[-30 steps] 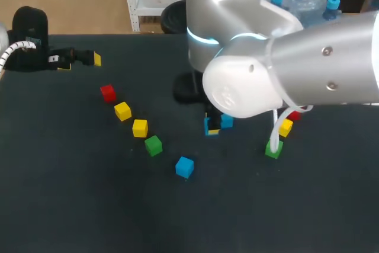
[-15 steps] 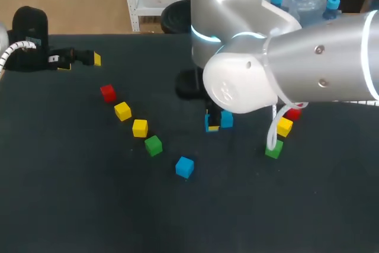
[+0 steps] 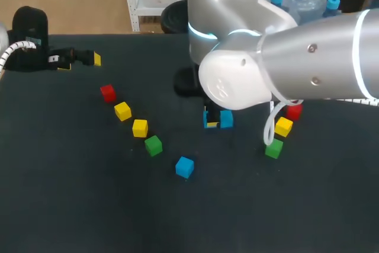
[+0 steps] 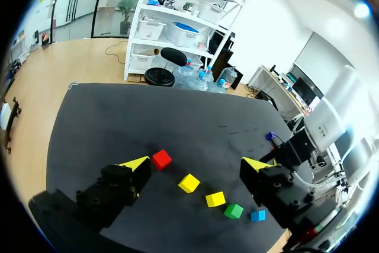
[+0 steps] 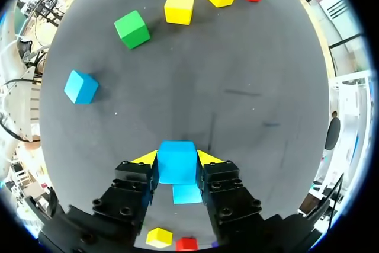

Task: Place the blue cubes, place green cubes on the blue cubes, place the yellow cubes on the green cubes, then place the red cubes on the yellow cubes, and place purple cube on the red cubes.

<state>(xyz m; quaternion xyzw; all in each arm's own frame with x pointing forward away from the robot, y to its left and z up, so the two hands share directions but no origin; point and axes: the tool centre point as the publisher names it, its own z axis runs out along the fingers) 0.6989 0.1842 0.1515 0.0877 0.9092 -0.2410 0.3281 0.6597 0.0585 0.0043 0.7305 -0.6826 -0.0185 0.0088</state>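
Observation:
My right gripper (image 5: 176,159) is shut on a blue cube (image 5: 176,162), low over the table's middle; in the head view that cube (image 3: 225,119) shows beside the fingers (image 3: 208,121). A second blue cube (image 3: 185,167) lies in front to the left, at the end of a diagonal row: green cube (image 3: 153,145), yellow cube (image 3: 140,127), yellow cube (image 3: 122,111), red cube (image 3: 108,92). My left gripper (image 3: 83,58) stays open at the far left edge; its wrist view (image 4: 197,164) looks over the same row, red cube (image 4: 161,159) nearest.
Right of the held cube lie a red cube (image 3: 294,111), a yellow cube (image 3: 283,126) and a green cube (image 3: 273,148) in a short line. My right arm's bulky elbow (image 3: 237,81) hides the table behind it.
My right arm has shifted slightly left and back with the blue cube still in its fingers, uncovering more of the red cube at the right. The left arm has not moved.

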